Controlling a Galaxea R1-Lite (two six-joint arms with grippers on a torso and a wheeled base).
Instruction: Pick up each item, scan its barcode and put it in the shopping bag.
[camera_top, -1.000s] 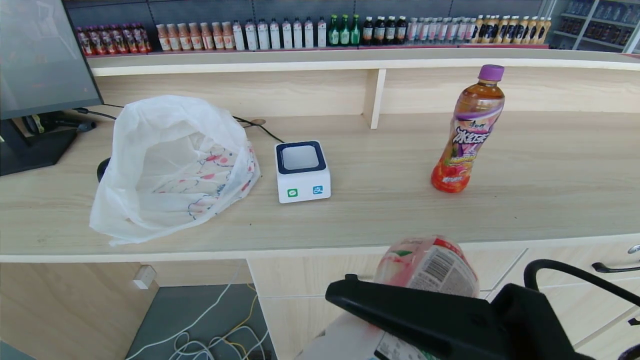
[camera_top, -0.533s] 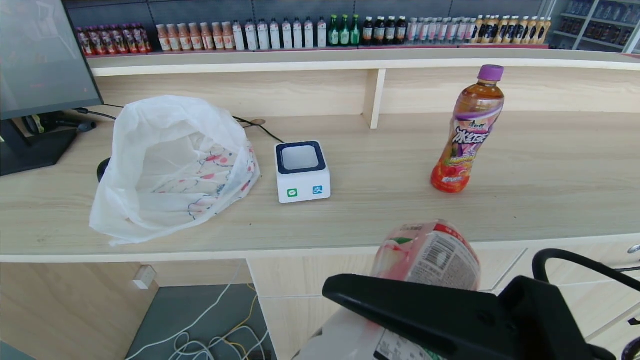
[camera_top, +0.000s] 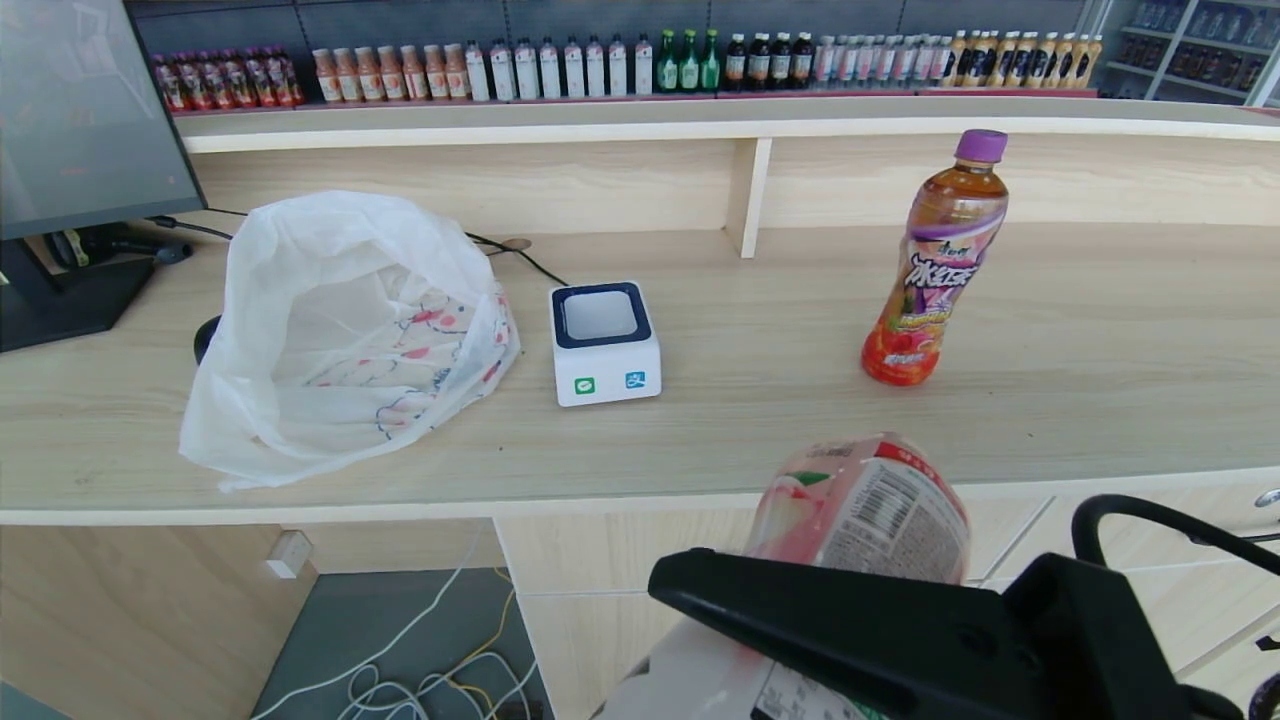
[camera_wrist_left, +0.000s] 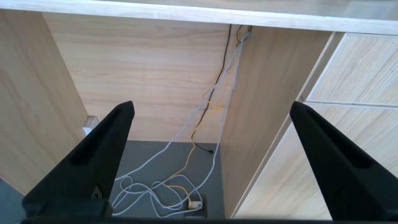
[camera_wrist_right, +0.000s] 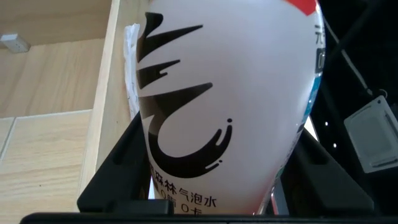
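My right gripper (camera_top: 730, 640) is shut on a pink and white drink bottle (camera_top: 862, 500), held tilted in front of the counter's front edge with its barcode facing up. The right wrist view has the same bottle (camera_wrist_right: 224, 106) close up between the black fingers (camera_wrist_right: 118, 180). The white scanner box (camera_top: 604, 340) stands on the counter, and the white shopping bag (camera_top: 340, 330) lies open to its left. An orange tea bottle with a purple cap (camera_top: 935, 260) stands upright at the right. My left gripper (camera_wrist_left: 212, 109) is open below the counter, holding nothing.
The wooden counter (camera_top: 760, 430) has a raised back shelf with a divider (camera_top: 748, 195). A monitor (camera_top: 80, 120) stands at the far left. Loose cables (camera_wrist_left: 186, 180) lie on the floor under the counter, beside drawer fronts (camera_top: 1180, 560).
My right gripper has lifted the pink bottle a little higher toward the counter edge. Everything on the counter stays put.
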